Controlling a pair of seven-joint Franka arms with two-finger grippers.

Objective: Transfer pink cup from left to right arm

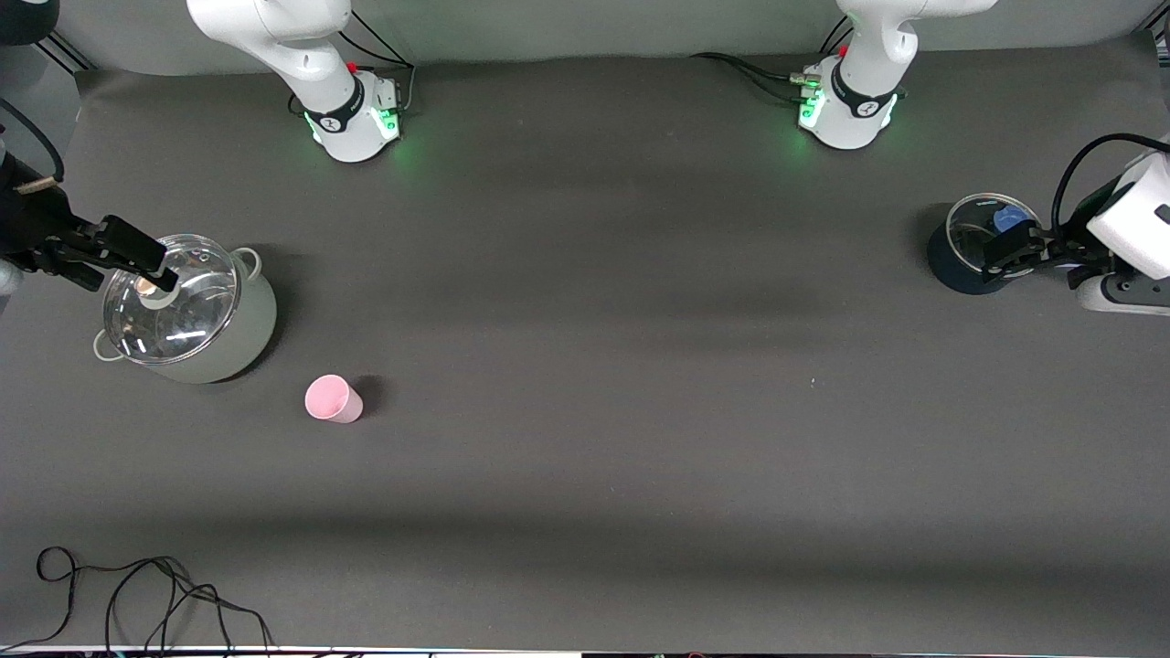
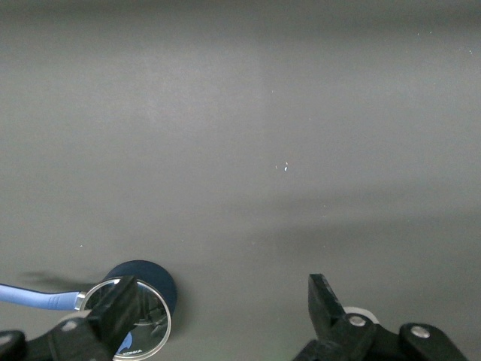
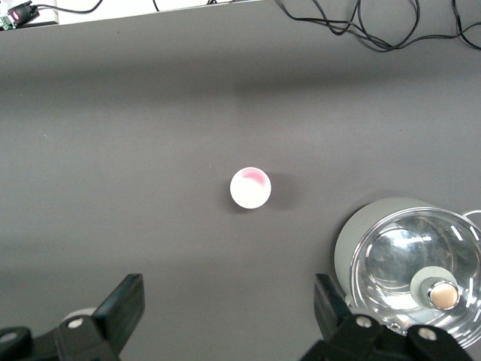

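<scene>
Beside the pot, pink cup upright

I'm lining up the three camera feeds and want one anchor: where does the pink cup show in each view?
Front view: the pink cup stands upright on the table, beside the lidded steel pot and nearer the camera than it.
Left wrist view: not in it.
Right wrist view: seen from above, near the middle, ahead of the open right pincer.
Shared landmark: the steel pot.
</scene>
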